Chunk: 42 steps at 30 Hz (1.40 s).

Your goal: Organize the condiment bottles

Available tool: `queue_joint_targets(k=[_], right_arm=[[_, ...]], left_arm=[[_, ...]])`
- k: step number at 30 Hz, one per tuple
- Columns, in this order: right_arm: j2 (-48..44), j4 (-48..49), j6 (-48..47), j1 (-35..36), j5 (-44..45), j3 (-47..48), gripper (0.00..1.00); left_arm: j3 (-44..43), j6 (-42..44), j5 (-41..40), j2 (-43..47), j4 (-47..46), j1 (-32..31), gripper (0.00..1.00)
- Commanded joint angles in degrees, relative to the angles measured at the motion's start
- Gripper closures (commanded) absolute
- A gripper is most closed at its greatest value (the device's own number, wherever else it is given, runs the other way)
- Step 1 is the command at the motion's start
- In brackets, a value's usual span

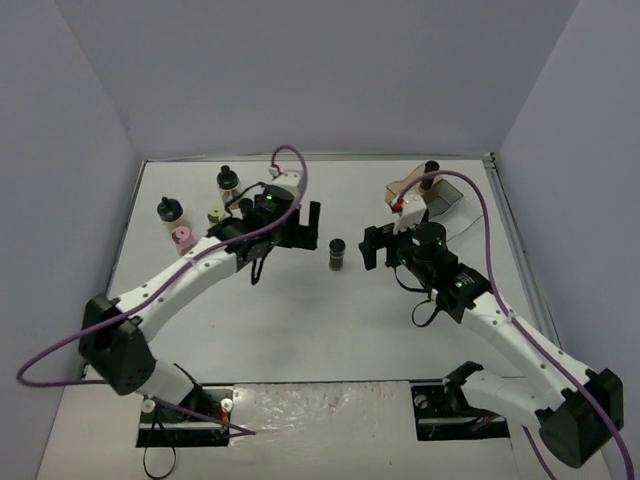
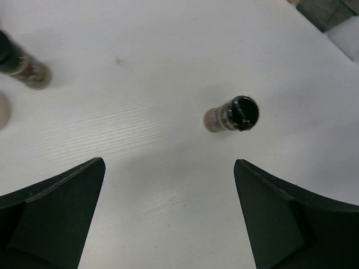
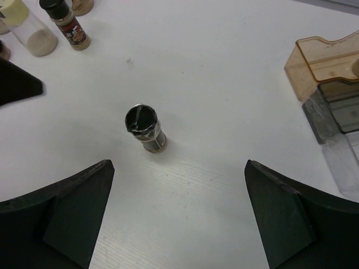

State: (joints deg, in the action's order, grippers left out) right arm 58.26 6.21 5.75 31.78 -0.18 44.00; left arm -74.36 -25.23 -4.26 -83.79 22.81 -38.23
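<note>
Four black-capped jars point(image 1: 336, 255); one pink-capped jar point(image 1: 182, 238); one yellow-capped jar point(image 1: 215, 214); one rack point(image 1: 405, 188).

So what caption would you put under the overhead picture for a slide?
The left gripper and right gripper, both open, flank a lone black-capped jar; other jars cluster back left, rack back right.

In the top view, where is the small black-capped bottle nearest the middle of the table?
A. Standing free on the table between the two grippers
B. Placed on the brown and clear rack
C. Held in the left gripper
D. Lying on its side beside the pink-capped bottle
A: the black-capped bottle stands upright on the table, touching neither the left gripper nor the right gripper, which are both open.
</note>
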Motion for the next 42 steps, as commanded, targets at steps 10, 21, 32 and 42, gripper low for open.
queue_joint_targets(k=[10,21,32,42], right_arm=[[26.1,15.0,-4.2,3.2,-4.5,9.3,0.01],[36.3,17.0,-4.8,4.9,-3.8,12.7,0.20],[34.3,12.5,-7.0,4.7,3.3,15.5,0.79],[29.4,7.2,-7.6,-7.5,8.3,27.1,0.88]], left_arm=[[11.8,8.1,-11.5,32.4,9.5,16.7,0.03],[18.1,8.3,-14.5,35.4,9.5,19.1,0.03],[17.3,9.4,-14.2,39.9,10.5,20.3,0.03],[17.3,9.9,-13.9,41.2,10.6,20.7,0.03]])
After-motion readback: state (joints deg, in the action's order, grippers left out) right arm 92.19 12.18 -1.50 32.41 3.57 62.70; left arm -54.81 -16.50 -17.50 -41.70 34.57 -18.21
